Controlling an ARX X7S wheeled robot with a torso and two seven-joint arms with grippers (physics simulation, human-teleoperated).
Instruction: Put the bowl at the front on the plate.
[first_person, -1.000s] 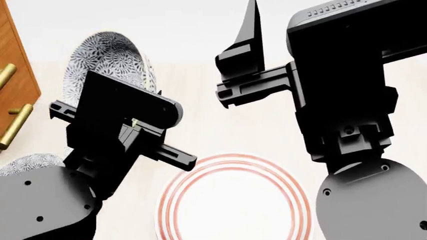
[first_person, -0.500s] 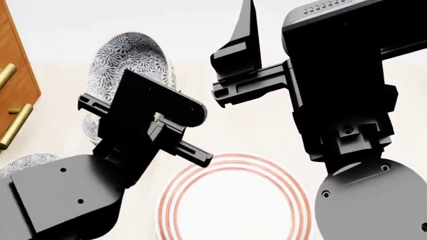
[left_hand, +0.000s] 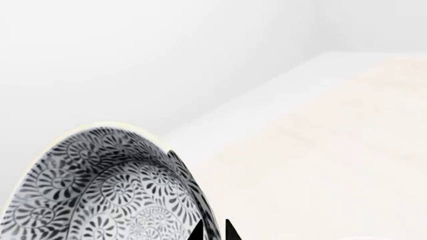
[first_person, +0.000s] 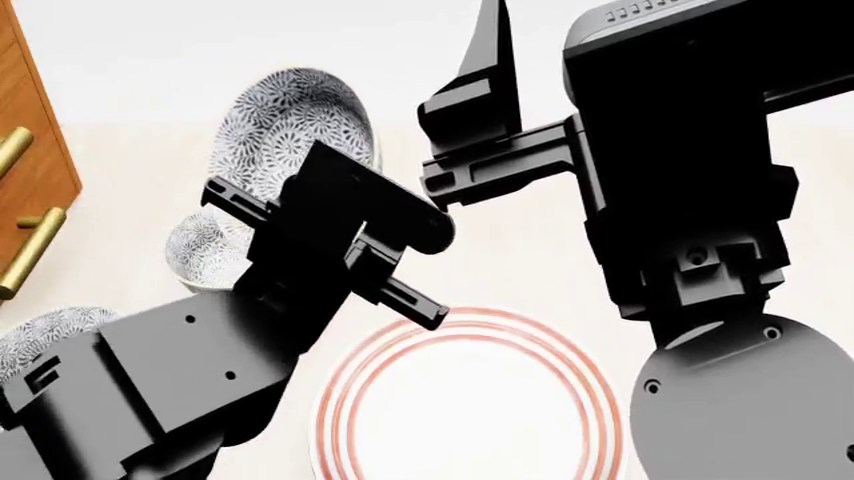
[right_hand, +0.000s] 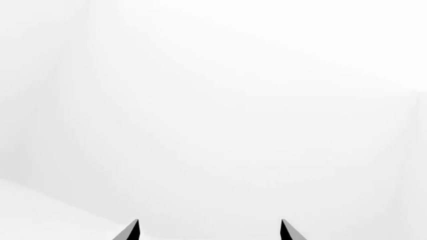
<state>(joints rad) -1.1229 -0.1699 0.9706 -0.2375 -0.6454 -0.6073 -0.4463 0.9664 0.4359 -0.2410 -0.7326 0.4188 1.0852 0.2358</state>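
I have the counter (first_person: 561, 260) under me, pale and broad. The plate (first_person: 470, 400) lies at my six o'clock, bare. My left tool (left_hand: 213, 231) is clenched on the rim of the bowl (first_person: 296, 120), which hangs tilted in the air at about ten o'clock from the plate, well apart from it. My right tool (right_hand: 208, 231) is released, empty, up at one o'clock. I judge this the carry step; next I must swing the bowl over the plate's middle, level it, then lower.
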